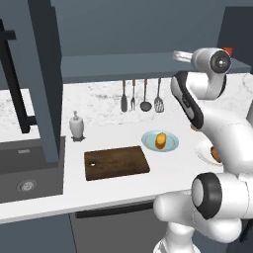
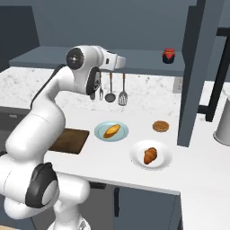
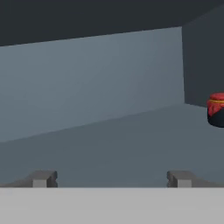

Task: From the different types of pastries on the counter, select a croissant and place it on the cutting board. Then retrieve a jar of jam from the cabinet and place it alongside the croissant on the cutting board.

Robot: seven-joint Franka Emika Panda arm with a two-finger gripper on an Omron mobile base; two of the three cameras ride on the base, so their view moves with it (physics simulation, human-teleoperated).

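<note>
Above the worktop (image 2: pixel 90 161), at cabinet height:

- Cabinet (image 2: pixel 148 67): slate-blue, open-fronted; its shelf runs level with the arm's raised wrist.
- Worktop: plain white; carries board, plates, pastries.
- Board (image 1: pixel 116 162): dark brown, bare, hole at its left corner. No croissant on it, so the first step looks undone.
- Gripper (image 3: pixel 112 178): fingers spread wide, nothing between them, aimed into the cabinet along the shelf.
- Bread roll (image 2: pixel 112 130): elongated, orange-brown, on a pale blue plate just right of the board in the right base view.
- Other pastries: a croissant (image 2: pixel 150 155) on a white plate, a flat brown disc (image 2: pixel 160 126) on the worktop.
- Jar (image 3: pixel 216 110): dark, red-lidded, upright on the shelf, well apart from the gripper. It sits at the right edge of the hand view, so the gripper likely needs to shift right and forward to bracket it.
</note>
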